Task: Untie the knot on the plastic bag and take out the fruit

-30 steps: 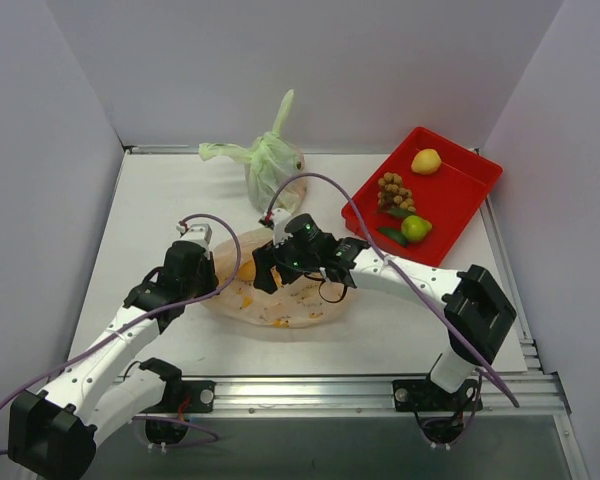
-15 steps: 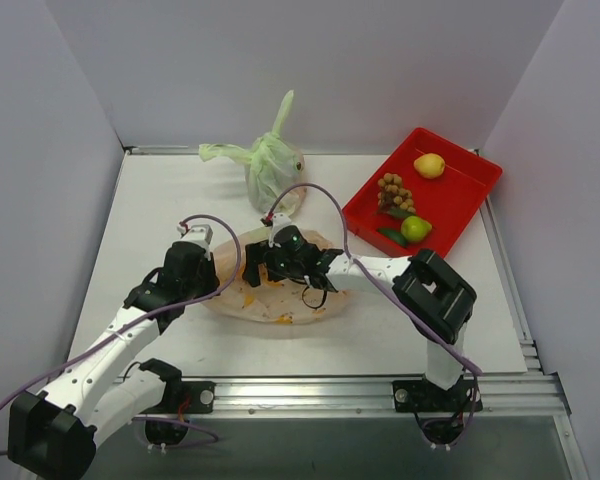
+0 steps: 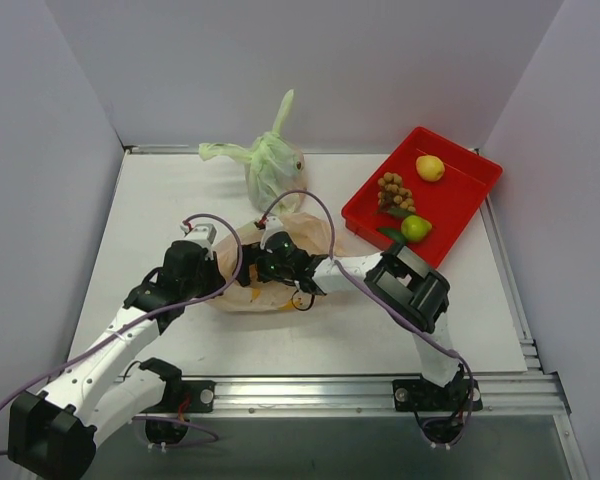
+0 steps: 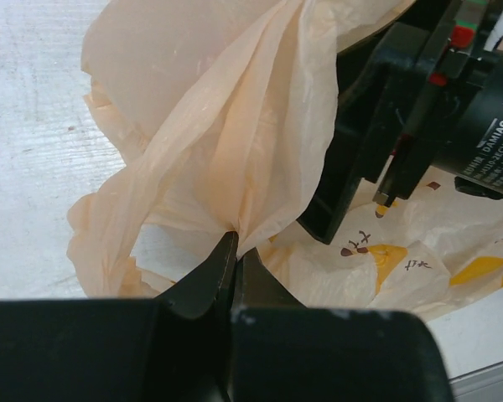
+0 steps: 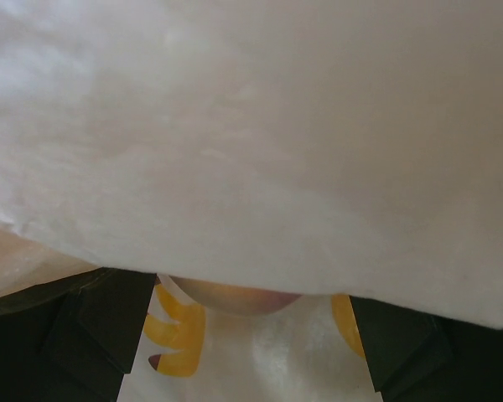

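Top view: the plastic bag (image 3: 305, 232) lies between both claws. The left claw (image 3: 208, 272) is at its left rim. The right claw (image 3: 262, 267) is pushed into its mouth, tips hidden under film. A red tray (image 3: 460, 205) sits well off to the right claw's right and a green bag (image 3: 270, 168) beyond it.

Left wrist: the left claw (image 4: 236, 249) is pinched tight on a gathered fold of the plastic bag (image 4: 235, 126). The film looks thin, limp and slippery (bunched film should hold better than one layer). I can't make out the knot.

Right wrist: the right claw (image 5: 251, 335) is spread wide, holding nothing. A peach-coloured fruit (image 5: 235, 297) sits just ahead between the fingers, mostly covered by draped film. It is probably firm, smooth and prone to roll, so grip across its widest part and keep film out. Whether more fruit is in the bag is hidden.
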`<state>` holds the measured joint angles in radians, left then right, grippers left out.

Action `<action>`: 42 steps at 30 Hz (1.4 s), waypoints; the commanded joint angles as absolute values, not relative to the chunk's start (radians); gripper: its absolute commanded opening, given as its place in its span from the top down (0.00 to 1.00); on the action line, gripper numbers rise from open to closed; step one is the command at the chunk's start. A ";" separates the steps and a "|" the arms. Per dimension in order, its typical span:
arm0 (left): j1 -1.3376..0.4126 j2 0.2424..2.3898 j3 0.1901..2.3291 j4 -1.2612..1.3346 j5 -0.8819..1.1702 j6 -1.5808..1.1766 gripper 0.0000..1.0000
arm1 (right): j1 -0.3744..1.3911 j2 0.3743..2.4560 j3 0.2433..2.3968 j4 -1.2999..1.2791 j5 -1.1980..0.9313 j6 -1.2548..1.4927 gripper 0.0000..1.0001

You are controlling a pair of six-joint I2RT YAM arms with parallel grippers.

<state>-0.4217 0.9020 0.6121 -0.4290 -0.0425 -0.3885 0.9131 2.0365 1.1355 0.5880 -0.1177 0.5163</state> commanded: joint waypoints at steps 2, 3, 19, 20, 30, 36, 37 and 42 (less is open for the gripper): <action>-0.420 0.890 0.611 -0.364 -0.009 -0.393 1.00 | 0.916 2.054 1.204 0.667 -0.086 0.522 0.08; -0.420 0.893 0.611 -0.364 -0.009 -0.393 1.00 | 0.913 2.056 1.207 0.670 -0.084 0.525 0.09; -0.417 0.890 0.612 -0.379 -0.080 -0.391 1.00 | 0.887 1.893 1.048 0.683 -0.129 0.502 0.84; -0.417 0.890 0.612 -0.380 -0.084 -0.391 1.00 | 0.887 1.869 1.031 0.677 -0.136 0.496 0.85; -0.411 0.885 0.615 -0.387 -0.095 -0.391 1.00 | 0.835 1.508 0.907 0.504 -0.294 0.399 0.86; -0.410 0.885 0.617 -0.387 -0.092 -0.391 1.00 | 0.689 1.321 0.890 0.352 -0.215 0.305 0.86; -0.408 0.885 0.617 -0.388 -0.091 -0.391 1.00 | 0.620 1.307 0.891 0.332 -0.197 0.301 0.86; -0.405 0.882 0.618 -0.387 -0.086 -0.390 1.00 | 0.341 1.307 0.908 0.258 -0.147 0.360 0.83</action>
